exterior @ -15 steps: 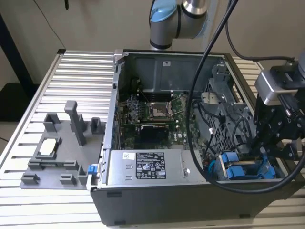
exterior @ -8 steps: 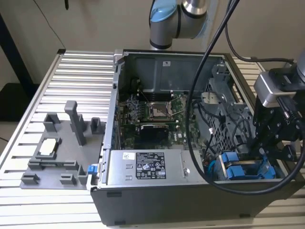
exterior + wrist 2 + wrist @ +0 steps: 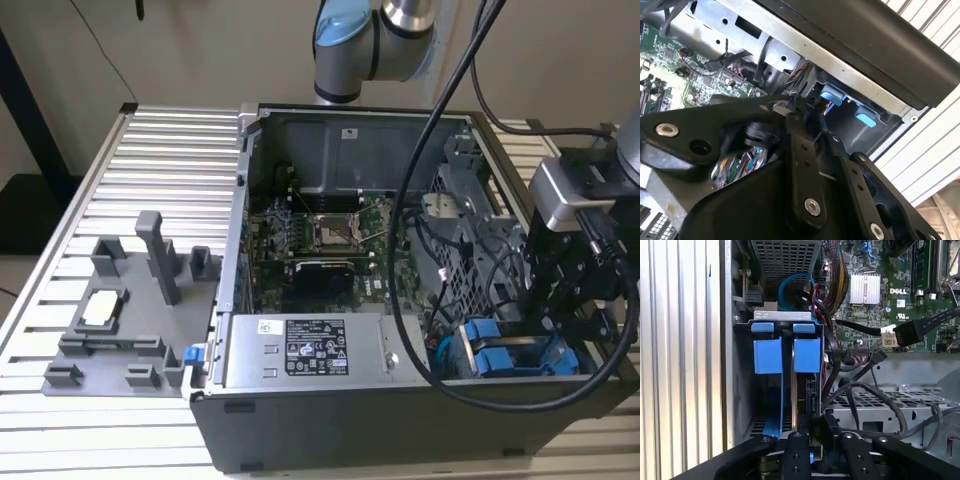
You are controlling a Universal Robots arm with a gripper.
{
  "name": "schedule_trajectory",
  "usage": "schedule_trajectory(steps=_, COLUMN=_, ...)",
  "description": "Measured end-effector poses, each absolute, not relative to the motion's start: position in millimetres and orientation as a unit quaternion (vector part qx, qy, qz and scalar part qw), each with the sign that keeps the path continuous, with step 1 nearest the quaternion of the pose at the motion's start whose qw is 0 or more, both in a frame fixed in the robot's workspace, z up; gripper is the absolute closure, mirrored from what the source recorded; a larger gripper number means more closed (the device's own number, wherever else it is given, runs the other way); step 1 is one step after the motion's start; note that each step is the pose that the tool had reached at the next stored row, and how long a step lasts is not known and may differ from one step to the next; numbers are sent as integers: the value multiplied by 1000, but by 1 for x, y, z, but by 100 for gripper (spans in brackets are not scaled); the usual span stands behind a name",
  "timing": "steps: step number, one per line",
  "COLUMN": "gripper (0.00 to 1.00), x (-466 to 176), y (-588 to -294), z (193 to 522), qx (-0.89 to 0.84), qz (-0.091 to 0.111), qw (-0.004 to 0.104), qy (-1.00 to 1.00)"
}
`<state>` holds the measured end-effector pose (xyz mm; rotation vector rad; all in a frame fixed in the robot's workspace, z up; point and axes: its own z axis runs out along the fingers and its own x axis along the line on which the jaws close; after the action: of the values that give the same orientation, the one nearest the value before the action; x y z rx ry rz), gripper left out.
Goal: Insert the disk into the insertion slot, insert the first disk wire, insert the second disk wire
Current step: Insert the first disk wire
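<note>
The disk (image 3: pixel 808 390) stands edge-on in the insertion slot (image 3: pixel 782 315) of the grey drive cage, under the right one of two bright blue carrier handles (image 3: pixel 806 353). In the exterior view the blue carriers (image 3: pixel 500 357) sit at the case's front corner on the exterior view's right, with my gripper (image 3: pixel 562 330) right above them. My gripper (image 3: pixel 821 442) is opening at the black plug of a disk wire (image 3: pixel 821 426) at the disk's end, and its cable (image 3: pixel 875 390) curves away over the cage. In the second wrist view, the black finger links (image 3: pixel 802 165) reach toward the blue tabs (image 3: pixel 832 95).
The open computer case (image 3: pixel 225 330) lies on a ribbed metal table. A silver box with a sticker (image 3: pixel 315 352) sits at its front, with the motherboard (image 3: pixel 330 235) behind. Loose cables and a black connector (image 3: pixel 902 332) hang beside the cage. A grey fixture (image 3: pixel 130 300) stands at the exterior view's left.
</note>
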<state>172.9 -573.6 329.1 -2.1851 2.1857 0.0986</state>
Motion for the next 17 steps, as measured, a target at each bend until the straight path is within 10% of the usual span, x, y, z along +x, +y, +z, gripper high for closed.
schedule_trajectory(steps=17, gripper=73, x=173, y=-574, z=398, qx=-706, qz=35, qw=23, qy=707)
